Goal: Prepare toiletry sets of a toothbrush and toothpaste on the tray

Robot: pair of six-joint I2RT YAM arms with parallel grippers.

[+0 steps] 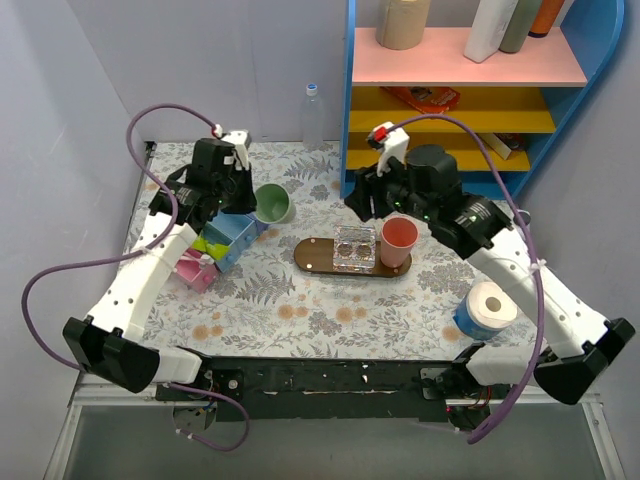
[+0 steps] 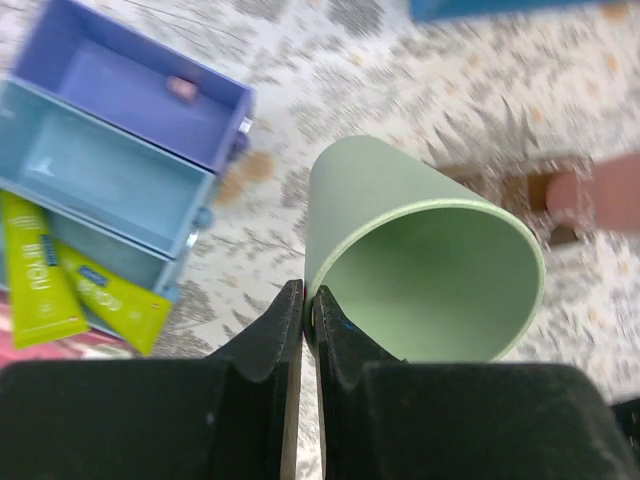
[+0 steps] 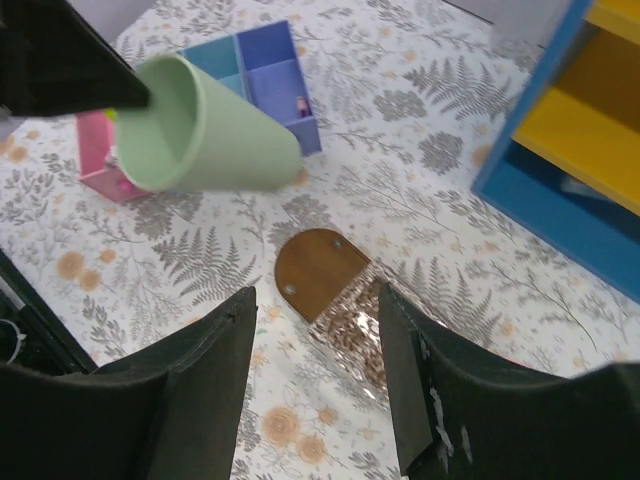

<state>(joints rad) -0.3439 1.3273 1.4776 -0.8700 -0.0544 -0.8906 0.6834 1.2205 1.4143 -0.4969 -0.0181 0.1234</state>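
Two arms over the floral surface (image 1: pixel 300 310), top view first. Left gripper (image 1: pixel 240 192) is upper left of centre, at the green cup (image 1: pixel 272 203). Right gripper (image 1: pixel 362 205) hangs just above the upper edge of the tray (image 1: pixel 312 258), touching nothing. The tray sits at centre and carries a clear holder (image 1: pixel 355 247) with a pink cup (image 1: pixel 398 240) on its right. Compartment organiser (image 1: pixel 228 240) is left of the tray, apart from it, with lime-green tubes (image 1: pixel 212 243) in it. Toilet roll (image 1: pixel 487 308) is at lower right and the blue shelf unit (image 1: pixel 352 100) at upper right.

Left wrist: jaws clamped on the green cup's rim, cup wall pinched between the two fingers (image 2: pixel 290 330). The cup (image 2: pixel 420 250) is tilted on its side, mouth toward the camera. Two lime-green tubes (image 2: pixel 40 270) lie at lower left against the organiser's blue compartments (image 2: pixel 100 170). The purple compartment (image 2: pixel 130 90) holds one small pinkish item, too small to identify. Tray and pink cup are blurred at the right edge.

Right wrist: jaws wide apart with nothing between them, right gripper (image 3: pixel 315 292) above the tray's rounded end (image 3: pixel 315 265). The clear holder (image 3: pixel 355 325) is on the tray, just below that end in frame. The green cup (image 3: pixel 210 135) is at upper left, lying sideways in the left gripper (image 3: pixel 130 95), with the organiser (image 3: pixel 265 65) behind it.
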